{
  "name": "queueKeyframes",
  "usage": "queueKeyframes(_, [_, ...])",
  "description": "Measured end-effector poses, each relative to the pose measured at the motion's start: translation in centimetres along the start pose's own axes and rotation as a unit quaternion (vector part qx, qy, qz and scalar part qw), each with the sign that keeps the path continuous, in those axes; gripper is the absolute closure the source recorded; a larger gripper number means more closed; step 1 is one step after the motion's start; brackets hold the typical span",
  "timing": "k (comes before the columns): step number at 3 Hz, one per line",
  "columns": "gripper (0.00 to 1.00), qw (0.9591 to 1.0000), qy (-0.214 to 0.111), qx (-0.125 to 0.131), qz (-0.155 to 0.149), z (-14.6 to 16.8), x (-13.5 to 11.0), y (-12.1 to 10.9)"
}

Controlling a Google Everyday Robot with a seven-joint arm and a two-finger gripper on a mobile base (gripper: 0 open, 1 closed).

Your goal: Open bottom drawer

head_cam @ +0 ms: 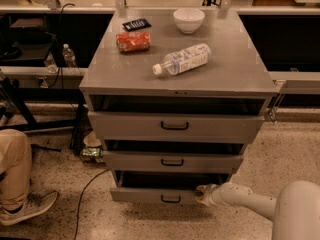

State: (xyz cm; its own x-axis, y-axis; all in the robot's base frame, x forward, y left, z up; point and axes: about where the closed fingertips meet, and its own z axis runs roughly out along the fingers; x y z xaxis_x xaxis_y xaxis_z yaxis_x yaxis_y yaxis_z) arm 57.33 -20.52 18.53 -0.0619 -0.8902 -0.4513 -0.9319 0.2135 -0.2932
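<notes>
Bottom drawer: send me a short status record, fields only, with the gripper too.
bottom drawer: partly open, dark gap behind its front
handle: small black loop, centre of front, free
gripper: at the drawer front's right end, right of the handle
others: top drawer and middle drawer also partly open
cabinet top: water bottle lying down, white bowl, red can

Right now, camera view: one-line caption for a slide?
Gripper at the partly open bottom drawer front, right of its handle; bottle and bowl on the cabinet.
</notes>
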Motion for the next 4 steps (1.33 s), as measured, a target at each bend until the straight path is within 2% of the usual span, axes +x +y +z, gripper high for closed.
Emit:
queueKeyframes(2, [1.0,0.9998,0.014,0.008,-0.014,-1.8,1.2,1.5])
queueKeyframes(3, [1.0,0.9998,0.013,0.006,-0.015,-2.2,1.0,3.3])
queueKeyframes(4, [1.0,0.9998,0.013,0.006,-0.015,-2.2,1.0,3.3])
